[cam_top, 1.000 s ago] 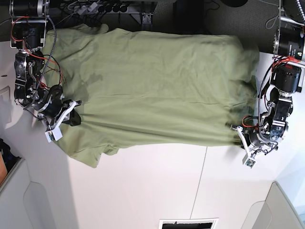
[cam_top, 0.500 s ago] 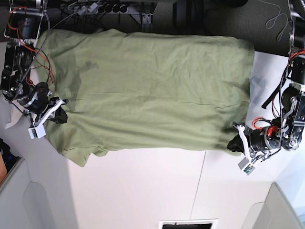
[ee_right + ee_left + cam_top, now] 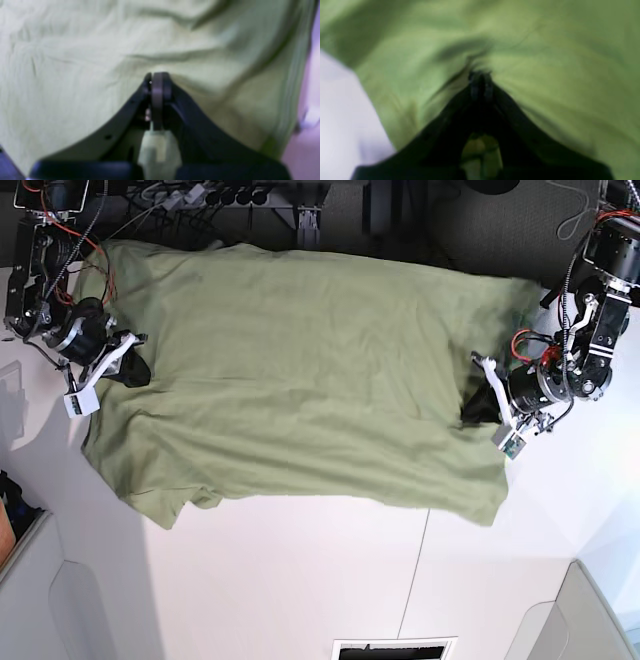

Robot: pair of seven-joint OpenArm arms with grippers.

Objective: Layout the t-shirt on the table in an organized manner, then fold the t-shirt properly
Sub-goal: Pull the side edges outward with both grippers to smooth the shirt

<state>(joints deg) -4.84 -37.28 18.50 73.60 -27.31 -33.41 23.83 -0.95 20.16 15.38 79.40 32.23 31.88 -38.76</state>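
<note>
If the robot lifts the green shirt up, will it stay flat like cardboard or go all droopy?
Probably droopy. The t-shirt puckers into folds where the left gripper and right gripper pinch it, so it looks soft, not stiff. It seems thin and light, lying wrinkled on the table. It likely won't roll or break, just sag and crease.

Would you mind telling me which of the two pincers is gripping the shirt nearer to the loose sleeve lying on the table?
The right pincer, at the base view's left: the sleeve of the t-shirt lies just below it. The left pincer holds the opposite, sleeveless end.
</note>
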